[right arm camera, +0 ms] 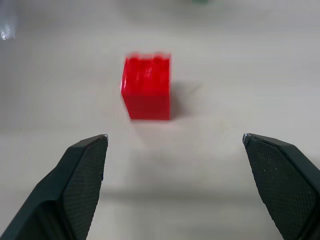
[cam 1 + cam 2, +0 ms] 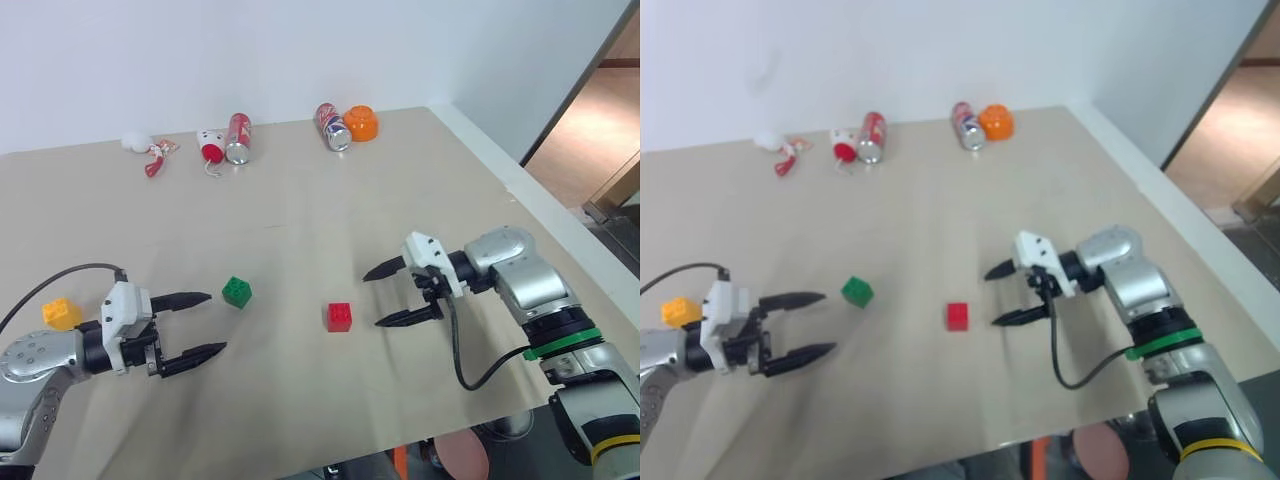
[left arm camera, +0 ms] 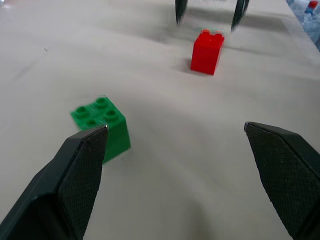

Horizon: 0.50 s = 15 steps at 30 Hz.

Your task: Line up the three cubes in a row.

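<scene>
Red cube (image 2: 339,316): stood on the tabletop (image 2: 300,210), just beside the right gripper (image 2: 392,294), untouched.
Green cube (image 2: 237,292): near the left gripper (image 2: 208,323), left of the red one.
Yellow-orange cube (image 2: 61,313): far left, behind the left arm.
Jaws: both pairs spread wide, grasping nothing.

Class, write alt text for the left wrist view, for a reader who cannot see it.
Two black open fingers of the left gripper frame a beige tabletop, with a small green studded plastic cube just beyond one fingertip. Farther off stands a small red studded plastic cube, and past it are the two dark fingertips of the other gripper.
</scene>
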Each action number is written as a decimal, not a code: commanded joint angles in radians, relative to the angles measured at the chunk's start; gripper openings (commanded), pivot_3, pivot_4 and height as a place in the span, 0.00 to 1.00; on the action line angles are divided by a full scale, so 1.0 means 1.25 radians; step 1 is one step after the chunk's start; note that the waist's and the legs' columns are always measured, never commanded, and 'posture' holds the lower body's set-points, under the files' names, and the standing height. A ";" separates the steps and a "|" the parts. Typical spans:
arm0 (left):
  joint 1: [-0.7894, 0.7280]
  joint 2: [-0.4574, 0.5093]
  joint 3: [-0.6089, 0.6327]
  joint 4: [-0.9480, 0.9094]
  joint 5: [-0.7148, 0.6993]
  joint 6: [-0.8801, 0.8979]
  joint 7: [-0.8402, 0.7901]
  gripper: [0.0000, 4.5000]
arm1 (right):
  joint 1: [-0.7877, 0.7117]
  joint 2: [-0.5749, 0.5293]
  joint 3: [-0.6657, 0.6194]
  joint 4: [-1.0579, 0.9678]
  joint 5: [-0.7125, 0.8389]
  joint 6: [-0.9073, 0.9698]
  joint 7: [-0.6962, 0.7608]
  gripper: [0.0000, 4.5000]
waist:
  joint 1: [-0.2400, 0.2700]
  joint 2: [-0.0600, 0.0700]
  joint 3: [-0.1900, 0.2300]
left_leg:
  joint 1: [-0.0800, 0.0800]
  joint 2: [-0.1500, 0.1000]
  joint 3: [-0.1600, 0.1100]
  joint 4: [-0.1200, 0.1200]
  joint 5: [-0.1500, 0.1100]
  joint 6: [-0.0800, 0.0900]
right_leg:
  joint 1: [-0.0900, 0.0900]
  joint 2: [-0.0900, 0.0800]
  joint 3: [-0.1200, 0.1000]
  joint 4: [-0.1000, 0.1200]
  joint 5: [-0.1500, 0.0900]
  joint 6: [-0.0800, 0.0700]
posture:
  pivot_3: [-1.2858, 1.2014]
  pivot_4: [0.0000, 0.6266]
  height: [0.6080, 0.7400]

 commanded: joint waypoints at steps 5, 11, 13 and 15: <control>-0.039 -0.058 -0.043 0.016 0.049 0.028 0.112 1.00 | -0.109 0.089 -0.161 -0.044 0.116 0.144 -0.155 0.99 | 0.000 0.000 0.000 | 0.000 0.000 0.000 0.001 0.000 0.000 | 0.000 0.000 0.000 0.000 0.001 0.001 | 0.52 0.24 1.00; -0.041 -0.092 -0.070 0.002 0.070 0.063 0.180 1.00 | -0.040 0.134 -0.180 -0.177 0.150 0.199 -0.242 0.99 | 0.005 0.000 0.000 | -0.003 0.000 -0.001 0.000 -0.001 0.000 | 0.000 -0.001 0.000 -0.001 0.001 0.004 | 0.52 0.24 1.00; -0.042 -0.096 -0.080 0.005 0.082 0.065 0.195 1.00 | -0.016 0.139 -0.176 -0.209 0.152 0.207 -0.257 0.99 | 0.006 0.000 0.000 | -0.003 0.000 -0.001 0.000 -0.001 0.000 | 0.000 -0.001 0.000 -0.001 0.001 0.005 | 0.52 0.24 1.00; -0.047 -0.100 -0.095 0.009 0.104 0.063 0.210 1.00 | 0.006 0.144 -0.174 -0.238 0.156 0.218 -0.267 0.99 | 0.006 0.000 0.000 | -0.003 -0.001 -0.001 0.000 -0.001 -0.001 | 0.000 -0.002 0.000 -0.001 0.001 0.005 | 0.52 0.24 1.00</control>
